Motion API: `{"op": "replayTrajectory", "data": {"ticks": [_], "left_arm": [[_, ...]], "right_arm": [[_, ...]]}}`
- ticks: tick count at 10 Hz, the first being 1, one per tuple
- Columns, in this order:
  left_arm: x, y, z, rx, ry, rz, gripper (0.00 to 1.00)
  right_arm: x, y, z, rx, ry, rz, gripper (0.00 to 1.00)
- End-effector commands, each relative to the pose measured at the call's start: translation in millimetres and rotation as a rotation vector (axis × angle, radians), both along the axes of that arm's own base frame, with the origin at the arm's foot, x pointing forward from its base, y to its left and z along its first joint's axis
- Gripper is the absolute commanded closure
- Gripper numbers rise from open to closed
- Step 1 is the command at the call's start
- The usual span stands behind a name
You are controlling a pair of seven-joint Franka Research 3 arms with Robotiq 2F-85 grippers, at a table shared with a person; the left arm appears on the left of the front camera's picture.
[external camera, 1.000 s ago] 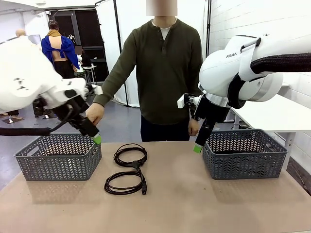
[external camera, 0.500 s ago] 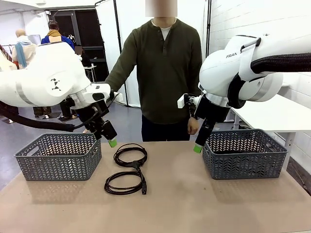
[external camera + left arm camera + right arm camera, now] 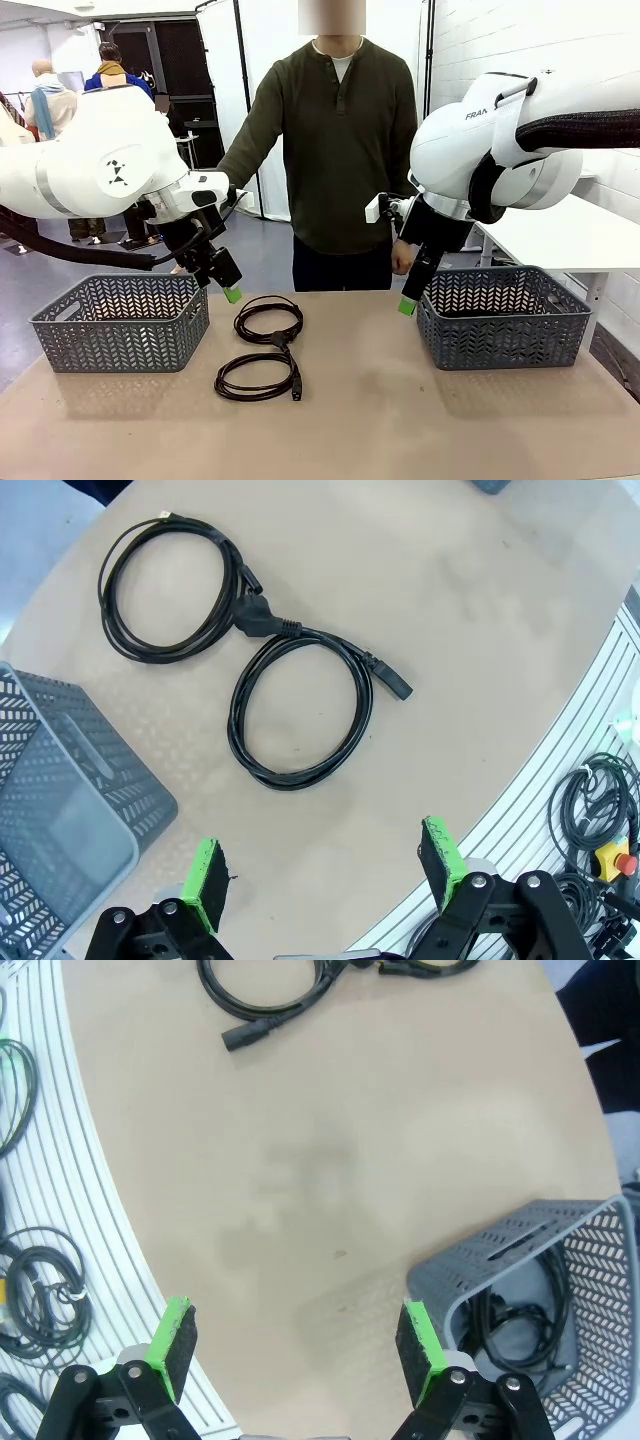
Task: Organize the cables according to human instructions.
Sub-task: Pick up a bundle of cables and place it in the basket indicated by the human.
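between left basket (image 3: pixel 120 330) and right basket (image 3: pixel 500 335), two cables (image 3: pixel 257 614) lie touching. left gripper (image 3: pixel 325 865) and right gripper (image 3: pixel 296 1345) hover, jaws spread, empty.

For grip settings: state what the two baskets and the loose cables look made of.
The left basket and right basket: likely moulded plastic, matte grey; uniform herringbone cut-outs. The cables: probably rubber or PVC jacket, black, slight sheen; they bend into soft coils.

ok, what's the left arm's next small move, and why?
Probably lower the left gripper onto the cable coil nearer the robot: its jaws stand open and empty above the table, and that coil lies centred ahead of them in the left wrist view, loose on the table.
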State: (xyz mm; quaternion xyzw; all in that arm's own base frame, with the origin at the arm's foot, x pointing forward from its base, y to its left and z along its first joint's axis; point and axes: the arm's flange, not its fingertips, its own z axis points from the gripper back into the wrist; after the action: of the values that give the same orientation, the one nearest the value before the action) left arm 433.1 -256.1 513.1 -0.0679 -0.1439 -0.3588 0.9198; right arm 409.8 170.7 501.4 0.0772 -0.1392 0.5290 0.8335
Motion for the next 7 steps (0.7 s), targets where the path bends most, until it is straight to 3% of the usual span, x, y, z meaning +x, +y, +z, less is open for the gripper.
{"op": "replayTrajectory", "data": {"ticks": [1,2,7], "left_arm": [[-2,3,0,-0.003,-0.005,0.005,0.00],[0,0,0,0.000,0.000,0.000,0.00],[25,-45,-20,0.006,0.167,0.301,0.00]], "right_arm": [[1,0,-1,-0.001,-0.002,-0.004,0.00],[1,0,-1,-0.001,-0.002,-0.004,0.00],[1,0,-1,-0.001,-0.002,-0.004,0.00]]}}
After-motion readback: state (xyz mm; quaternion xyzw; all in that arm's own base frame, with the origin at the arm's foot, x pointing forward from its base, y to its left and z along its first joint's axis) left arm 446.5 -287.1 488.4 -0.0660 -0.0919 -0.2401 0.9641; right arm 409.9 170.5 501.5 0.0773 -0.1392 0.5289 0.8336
